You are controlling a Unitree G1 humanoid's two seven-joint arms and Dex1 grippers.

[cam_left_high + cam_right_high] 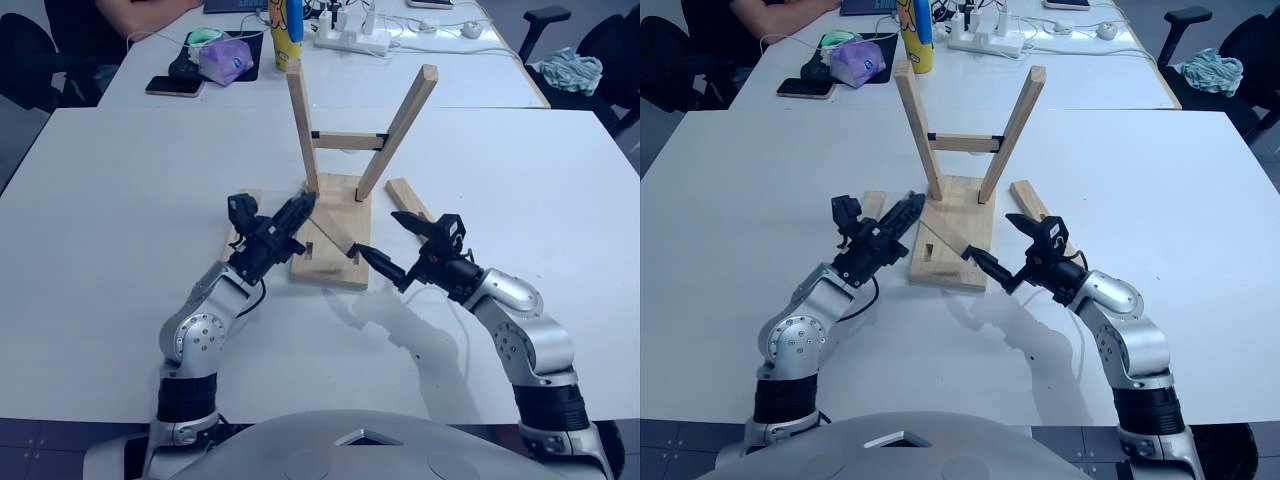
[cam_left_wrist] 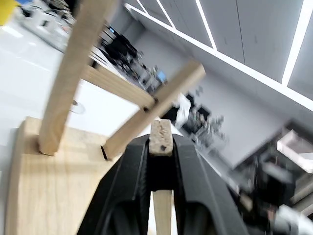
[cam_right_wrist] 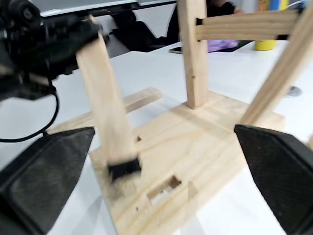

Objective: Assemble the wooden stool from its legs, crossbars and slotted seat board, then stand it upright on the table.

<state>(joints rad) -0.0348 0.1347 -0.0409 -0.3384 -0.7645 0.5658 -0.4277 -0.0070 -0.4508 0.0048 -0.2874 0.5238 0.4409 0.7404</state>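
the seat board (image 1: 325, 268) lies flat on the white bench (image 1: 120, 200). two legs stand up out of the far end of the seat board, one leg (image 1: 303, 130) on the left and one leg (image 1: 398, 130) on the right. they lean away from each other at the top. a crossbar (image 1: 348, 141) joins them partway up.

the left gripper (image 1: 295, 215) is over the left edge of the seat board. its jaws pinch the top end of a third leg (image 1: 330, 232). this leg tilts down across the seat board. its low end has a black tip and is just beside a slot hole (image 3: 164, 188) in the seat board. i cannot tell if the tip touches the wood.

the right gripper (image 1: 378, 233) is at the near right corner of the seat board. its jaws are spread wide and hold nothing.

a loose wooden stick (image 1: 873, 204) lies flat on the bench just left of the seat board, under the left gripper. another loose stick (image 1: 408, 198) lies flat just right of the seat board.
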